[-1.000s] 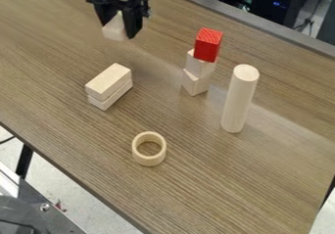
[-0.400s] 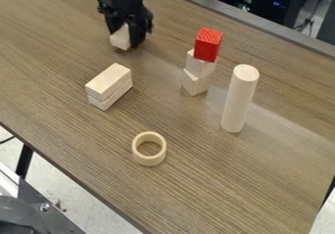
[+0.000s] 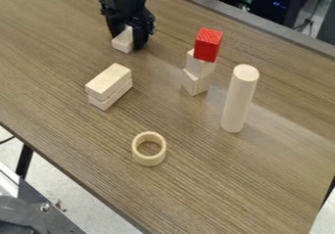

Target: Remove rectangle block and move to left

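1. Nearest the near edge of the table [image 3: 196, 194], a wooden ring [image 3: 137, 154] stands with its opening upward.
2. Toward the right edge, a pale cylinder [image 3: 238, 101] stands upright.
3. Nearer the left edge, two flat blocks [image 3: 106, 87] lie one upon the other.
4. Farther back, toward the far edge, a red cube [image 3: 208, 45] tops two pale blocks [image 3: 198, 67].
5. Farthest, at the far left part of the table, is the rectangular block [image 3: 122, 41], presumably the task's piece. It lies low, apart from both stacks, at or very near the surface.
6. The gripper [image 3: 128, 42] hangs over this block, inward of the far edge. Whether the claw is clamped on the block or has let it go cannot be told.
7. Step in hand (judged): the set-down at left; removal appears complete. The next move calls for the block to be bearing fully on the table, then a straight lift, without dragging or tipping it.
8. Lettering: no label or writing is legible on any piece.
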Available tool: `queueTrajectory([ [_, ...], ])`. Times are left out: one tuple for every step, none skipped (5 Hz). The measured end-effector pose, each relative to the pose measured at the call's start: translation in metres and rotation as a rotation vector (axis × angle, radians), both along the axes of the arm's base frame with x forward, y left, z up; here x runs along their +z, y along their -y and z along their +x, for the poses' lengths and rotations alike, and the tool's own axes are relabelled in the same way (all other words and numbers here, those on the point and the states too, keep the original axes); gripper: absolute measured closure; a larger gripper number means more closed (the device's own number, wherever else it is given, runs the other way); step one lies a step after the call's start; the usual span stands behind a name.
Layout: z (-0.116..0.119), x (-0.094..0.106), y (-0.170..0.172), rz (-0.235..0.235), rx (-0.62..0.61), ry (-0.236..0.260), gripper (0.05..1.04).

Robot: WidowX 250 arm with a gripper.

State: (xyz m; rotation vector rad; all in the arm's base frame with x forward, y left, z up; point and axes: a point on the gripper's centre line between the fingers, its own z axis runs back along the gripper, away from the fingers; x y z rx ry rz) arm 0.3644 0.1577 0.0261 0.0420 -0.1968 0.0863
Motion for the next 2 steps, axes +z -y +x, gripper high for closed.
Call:
queueTrajectory([
  [-0.0029,0.0001,0.0006,-0.004,-0.004,-0.003,0.081],
  [-0.0092,0.0077,0.0043,-0.009,-0.003,0.007,0.085],
])
